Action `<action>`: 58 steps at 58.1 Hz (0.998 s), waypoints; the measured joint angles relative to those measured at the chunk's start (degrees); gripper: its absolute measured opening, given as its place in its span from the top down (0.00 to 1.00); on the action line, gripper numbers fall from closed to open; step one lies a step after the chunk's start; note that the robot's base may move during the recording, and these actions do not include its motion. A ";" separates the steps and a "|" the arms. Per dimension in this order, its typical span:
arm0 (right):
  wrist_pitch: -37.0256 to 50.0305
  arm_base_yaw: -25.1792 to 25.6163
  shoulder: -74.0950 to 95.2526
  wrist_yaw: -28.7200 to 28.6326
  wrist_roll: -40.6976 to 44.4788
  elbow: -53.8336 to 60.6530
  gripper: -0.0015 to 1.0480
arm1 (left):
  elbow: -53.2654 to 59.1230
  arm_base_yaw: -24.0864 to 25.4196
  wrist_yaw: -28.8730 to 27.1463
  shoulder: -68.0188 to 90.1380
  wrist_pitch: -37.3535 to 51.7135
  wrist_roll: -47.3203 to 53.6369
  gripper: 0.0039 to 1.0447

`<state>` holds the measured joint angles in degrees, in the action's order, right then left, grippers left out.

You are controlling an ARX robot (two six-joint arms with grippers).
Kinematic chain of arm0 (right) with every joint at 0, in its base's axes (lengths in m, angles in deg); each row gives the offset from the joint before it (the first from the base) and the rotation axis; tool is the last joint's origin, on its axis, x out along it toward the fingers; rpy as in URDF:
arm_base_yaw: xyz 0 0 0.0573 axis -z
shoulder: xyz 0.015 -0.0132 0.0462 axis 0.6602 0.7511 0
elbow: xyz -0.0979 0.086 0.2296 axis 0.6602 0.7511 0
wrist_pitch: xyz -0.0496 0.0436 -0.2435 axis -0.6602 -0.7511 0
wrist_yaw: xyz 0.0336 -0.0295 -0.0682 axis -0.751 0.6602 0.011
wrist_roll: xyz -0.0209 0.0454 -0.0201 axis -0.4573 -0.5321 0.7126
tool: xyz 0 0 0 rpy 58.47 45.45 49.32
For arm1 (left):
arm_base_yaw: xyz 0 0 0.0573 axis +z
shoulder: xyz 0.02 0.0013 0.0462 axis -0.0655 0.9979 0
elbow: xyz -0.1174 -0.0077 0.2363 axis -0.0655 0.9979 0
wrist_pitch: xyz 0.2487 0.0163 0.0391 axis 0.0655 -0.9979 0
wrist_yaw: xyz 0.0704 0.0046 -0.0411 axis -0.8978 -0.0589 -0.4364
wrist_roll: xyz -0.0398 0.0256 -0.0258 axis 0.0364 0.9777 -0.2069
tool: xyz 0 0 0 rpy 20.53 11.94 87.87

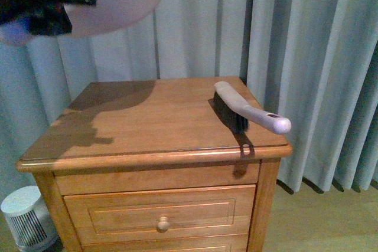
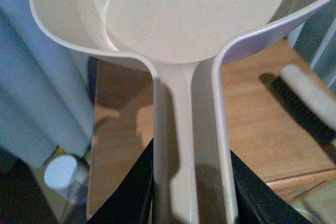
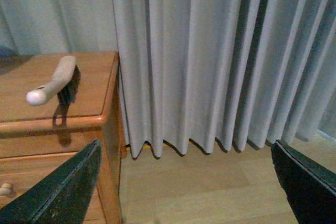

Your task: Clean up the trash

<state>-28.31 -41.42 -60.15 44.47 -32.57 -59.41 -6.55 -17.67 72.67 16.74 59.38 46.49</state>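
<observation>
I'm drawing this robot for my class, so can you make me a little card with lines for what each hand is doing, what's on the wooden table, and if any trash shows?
left gripper: shut on the handle of the beige dustpan, held high above the cabinet
right gripper: open, empty, over the floor by the curtain
cabinet top: brush lying near the right edge, handle toward the front right corner
dustpan inside: looks empty
trash: none showing in any view
</observation>
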 joint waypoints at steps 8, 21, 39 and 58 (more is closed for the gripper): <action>0.00 0.00 0.00 0.02 0.00 0.00 0.07 | 6.14 2.16 5.55 -13.18 2.40 1.70 0.74; 0.00 0.00 0.00 0.00 0.00 0.00 0.07 | 16.70 6.67 12.11 -31.71 0.61 2.14 0.74; 0.00 0.00 0.00 0.02 0.00 0.00 0.07 | 24.17 16.55 23.58 -48.26 -5.18 0.59 0.74; 0.00 0.00 0.00 0.02 -0.02 0.00 0.07 | 30.77 31.39 36.98 -56.65 -8.24 -1.42 0.74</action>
<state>-28.31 -41.42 -60.15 44.49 -32.59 -59.41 24.23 13.72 109.65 -39.91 51.14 45.07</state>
